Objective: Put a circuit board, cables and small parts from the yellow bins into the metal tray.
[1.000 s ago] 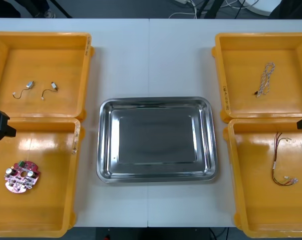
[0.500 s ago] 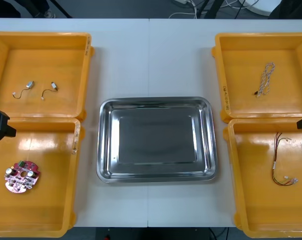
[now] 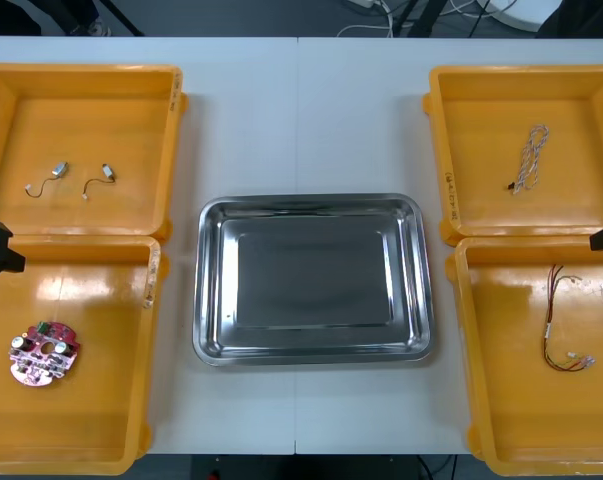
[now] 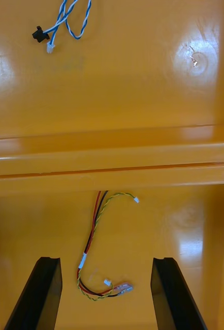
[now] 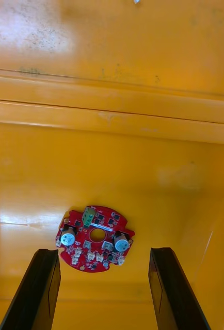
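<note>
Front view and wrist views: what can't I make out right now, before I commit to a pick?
Front view: the small metal parts are too small to tell their kind.
Right wrist view: the picture's edge cuts off most of the twisted blue and white cable.
Front view: the side edges cut the left pincer and right pincer to black stubs, so their height over the yellow bins is unclear.

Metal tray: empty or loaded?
Empty. The tray floor is bare and shiny; the circuit board lies in its yellow bin.
</note>
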Action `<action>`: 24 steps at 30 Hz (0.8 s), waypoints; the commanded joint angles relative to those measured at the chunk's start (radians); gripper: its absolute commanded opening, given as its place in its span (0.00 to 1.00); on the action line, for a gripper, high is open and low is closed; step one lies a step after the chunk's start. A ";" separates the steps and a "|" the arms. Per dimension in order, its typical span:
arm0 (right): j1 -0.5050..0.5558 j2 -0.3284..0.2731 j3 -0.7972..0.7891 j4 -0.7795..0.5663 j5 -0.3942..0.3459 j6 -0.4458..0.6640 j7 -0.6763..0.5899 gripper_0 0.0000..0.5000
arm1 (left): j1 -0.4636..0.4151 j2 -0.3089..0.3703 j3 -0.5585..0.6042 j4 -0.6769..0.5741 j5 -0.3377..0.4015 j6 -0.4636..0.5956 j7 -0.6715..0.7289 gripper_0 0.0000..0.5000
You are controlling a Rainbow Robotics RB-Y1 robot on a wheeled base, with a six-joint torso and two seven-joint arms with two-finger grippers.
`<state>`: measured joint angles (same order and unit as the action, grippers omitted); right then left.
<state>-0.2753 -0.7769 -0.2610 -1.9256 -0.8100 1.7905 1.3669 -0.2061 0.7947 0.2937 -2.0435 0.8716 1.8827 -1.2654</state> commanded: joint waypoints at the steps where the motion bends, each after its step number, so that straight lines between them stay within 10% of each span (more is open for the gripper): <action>1: 0.005 0.016 -0.018 -0.030 -0.001 -0.010 -0.046 1.00 | -0.024 0.060 0.035 -0.029 0.012 -0.002 -0.083 1.00; 24: 0.169 0.119 -0.018 -0.081 0.061 -0.108 -0.106 1.00 | 0.056 0.078 0.027 0.086 0.040 -0.129 -0.450 1.00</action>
<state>-0.1444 -0.6767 -0.2611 -1.9581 -0.7593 1.7028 1.3093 -0.1879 0.8136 0.2965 -1.9496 0.8986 1.7869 -1.6120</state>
